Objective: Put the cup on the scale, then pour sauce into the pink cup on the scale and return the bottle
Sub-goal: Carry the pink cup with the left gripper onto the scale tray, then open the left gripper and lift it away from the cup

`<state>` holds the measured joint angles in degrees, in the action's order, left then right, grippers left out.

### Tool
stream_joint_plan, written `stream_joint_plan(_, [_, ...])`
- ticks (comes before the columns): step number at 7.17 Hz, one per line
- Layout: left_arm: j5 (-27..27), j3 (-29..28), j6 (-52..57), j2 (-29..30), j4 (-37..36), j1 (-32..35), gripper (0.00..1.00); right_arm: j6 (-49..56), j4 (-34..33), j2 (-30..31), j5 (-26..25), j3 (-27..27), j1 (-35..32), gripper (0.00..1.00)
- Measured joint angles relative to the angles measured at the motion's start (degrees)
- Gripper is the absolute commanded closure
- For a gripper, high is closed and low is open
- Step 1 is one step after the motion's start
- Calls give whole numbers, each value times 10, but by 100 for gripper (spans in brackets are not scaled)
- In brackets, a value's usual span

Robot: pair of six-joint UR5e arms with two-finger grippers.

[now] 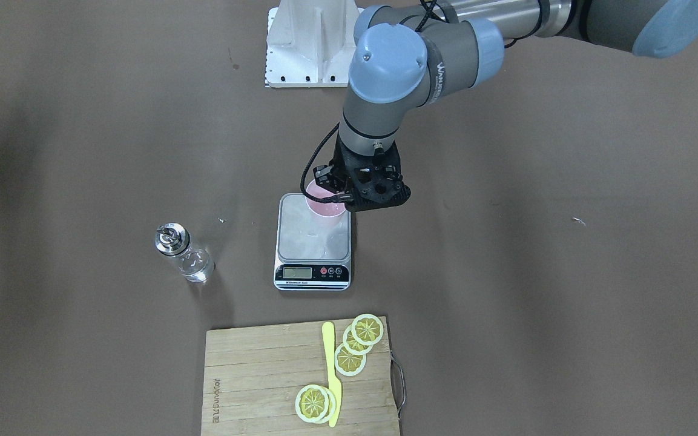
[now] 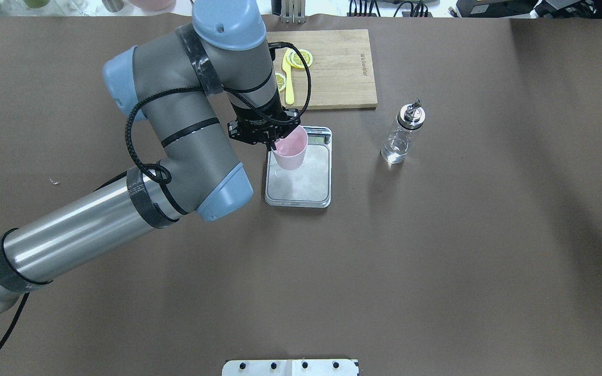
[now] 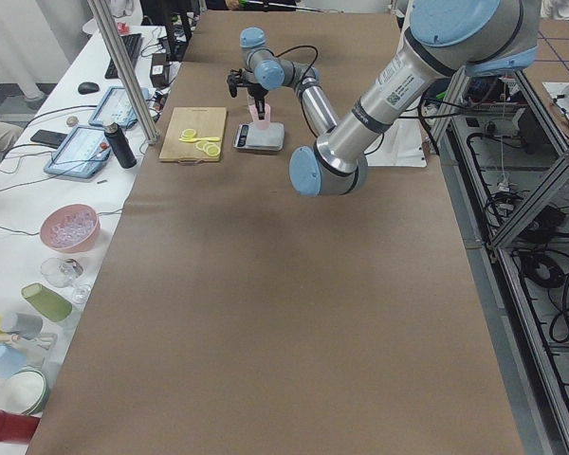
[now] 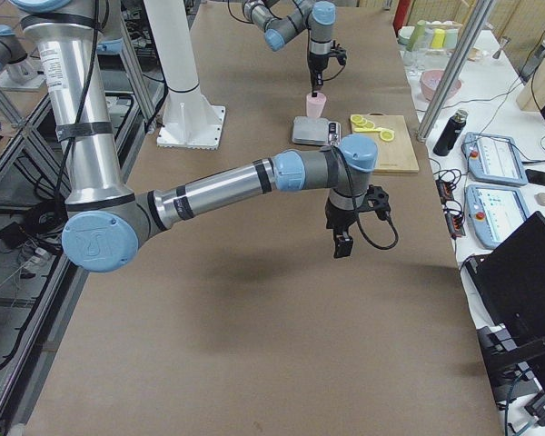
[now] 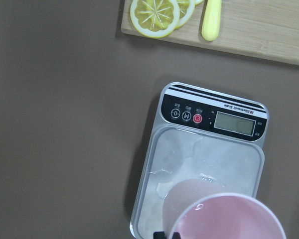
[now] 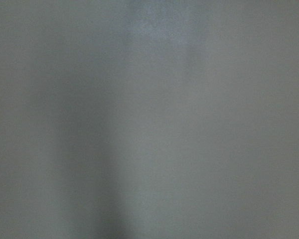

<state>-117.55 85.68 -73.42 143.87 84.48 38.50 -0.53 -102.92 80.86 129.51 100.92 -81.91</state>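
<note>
My left gripper (image 2: 271, 144) is clenched on the left rim of the pink cup (image 2: 291, 152), holding it upright right beneath me over the scale (image 2: 306, 183), while the bottle (image 2: 403, 137) stands well off to my right.

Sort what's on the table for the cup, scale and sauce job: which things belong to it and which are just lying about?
In the job: cup, pinched at its rim by the left gripper over the scale; bottle holding the sauce.
Lying about: cutting board, lemon slices, yellow knife.
</note>
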Motion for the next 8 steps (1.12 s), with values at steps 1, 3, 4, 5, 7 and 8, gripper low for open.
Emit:
stream_joint_plan(1, [13,-13,-1,10,1,-9,100,0,0,0,-1,0,0,0])
stream_joint_plan(3, [22,-24,-9,16,12,-19,100,0,0,0,-2,0,0,0])
stream_joint_plan(4, [24,-30,-13,14,28,-21,100,0,0,0,-2,0,0,0])
stream_joint_plan(5, [27,-44,-15,13,49,-24,100,0,0,0,-3,0,0,0])
stream_joint_plan(7, [35,-62,-16,12,76,-29,77,0,0,0,-4,0,0,0])
stream_joint_plan(8, [37,-63,-15,12,80,-30,1,0,0,0,-4,0,0,0])
